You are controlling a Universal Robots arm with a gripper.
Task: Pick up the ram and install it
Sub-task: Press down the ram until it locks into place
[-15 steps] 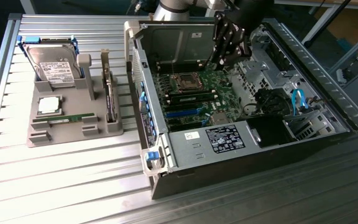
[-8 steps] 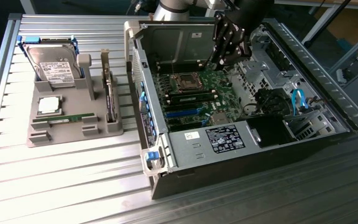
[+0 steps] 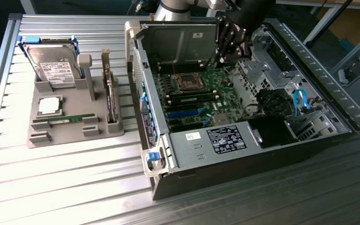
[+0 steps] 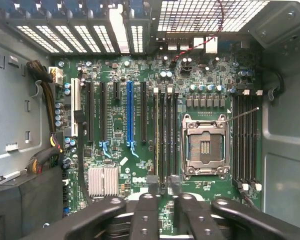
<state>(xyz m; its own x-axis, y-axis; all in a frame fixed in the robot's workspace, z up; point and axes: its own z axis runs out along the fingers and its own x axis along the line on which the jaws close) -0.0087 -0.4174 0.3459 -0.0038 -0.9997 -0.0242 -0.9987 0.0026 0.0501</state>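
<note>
The ram point(image 3: 64, 119), a thin green stick, lies flat in a slot of the grey parts holder point(image 3: 73, 133) at the exterior view's left, outside the computer. My gripper point(image 3: 233, 55) hangs inside the open computer case point(image 3: 243, 140), far from the ram. It sits above the motherboard point(image 4: 140, 125), close to the black memory slots point(image 4: 165, 130) beside the processor socket point(image 4: 205, 145). Its fingertips point(image 4: 153, 186) stand almost together, and I see nothing between them.
The holder also carries a hard drive point(image 3: 55, 65), a square silver processor point(image 3: 48, 105) and an upright dark card point(image 3: 110, 93). Inside the case are a power supply point(image 3: 221, 138), blue cables point(image 3: 300, 101) and a drive cage point(image 3: 180, 42) behind the gripper.
</note>
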